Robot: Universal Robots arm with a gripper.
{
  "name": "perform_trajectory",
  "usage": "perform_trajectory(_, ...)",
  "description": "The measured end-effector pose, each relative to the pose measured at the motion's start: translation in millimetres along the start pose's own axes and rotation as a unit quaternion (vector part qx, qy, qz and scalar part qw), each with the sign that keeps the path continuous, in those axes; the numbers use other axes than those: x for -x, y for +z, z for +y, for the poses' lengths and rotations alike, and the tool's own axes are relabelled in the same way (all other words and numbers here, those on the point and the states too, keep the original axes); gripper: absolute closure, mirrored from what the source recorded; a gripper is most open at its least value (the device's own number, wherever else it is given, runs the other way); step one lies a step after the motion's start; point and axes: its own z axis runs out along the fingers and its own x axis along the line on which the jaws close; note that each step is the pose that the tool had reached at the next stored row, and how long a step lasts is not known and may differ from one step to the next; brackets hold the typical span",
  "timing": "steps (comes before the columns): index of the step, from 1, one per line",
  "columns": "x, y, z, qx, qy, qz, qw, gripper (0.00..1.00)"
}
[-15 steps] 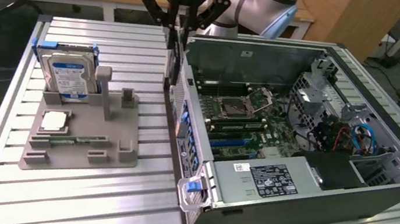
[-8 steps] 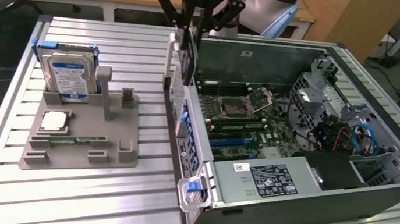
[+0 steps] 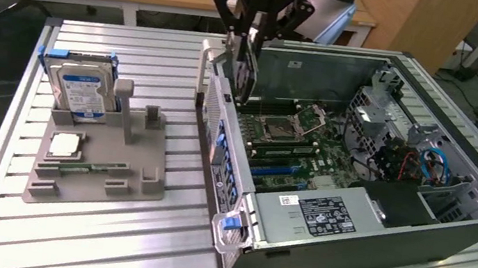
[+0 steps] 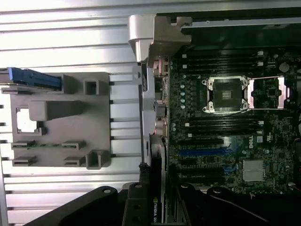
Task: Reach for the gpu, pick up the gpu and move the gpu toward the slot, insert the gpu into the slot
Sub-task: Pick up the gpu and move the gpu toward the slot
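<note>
Gpu [image 3: 245, 75] hung upright in the gripper [image 3: 254, 41], its long side vertical. The gripper was closed on the card's upper part, one finger against each flat face. The arm came down from above, its wrist pointing straight down over the open computer case [image 3: 376, 230], just inside the rear wall.

In the wrist view the gpu [image 4: 158, 188] appeared edge-on between the dark fingers [image 4: 136, 207], in line with the rear edge of the motherboard [image 4: 235, 141]. The card's lower end was above the board, not seated in the blue slot [image 4: 200, 152] or in the black ones beside it.

On the table [image 3: 138, 253], well apart from the case, the grey fixture [image 3: 137, 162] carried an upright hard drive [image 3: 84, 88].
</note>
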Motion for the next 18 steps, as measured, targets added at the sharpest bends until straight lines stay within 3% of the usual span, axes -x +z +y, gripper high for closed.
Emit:
perform_trajectory(9, 26.0, -0.8, 1.6, 0.0, 0.0, -0.0014, 1.0, 0.74)
perform_trajectory(15, 40.1, -1.3, 2.5, 0.0013, 0.0, -0.0069, 1.0, 0.74)
perform_trajectory(18, 45.5, -1.4, 2.8, 0.0014, 0.0, -0.0077, 1.0, 0.74)
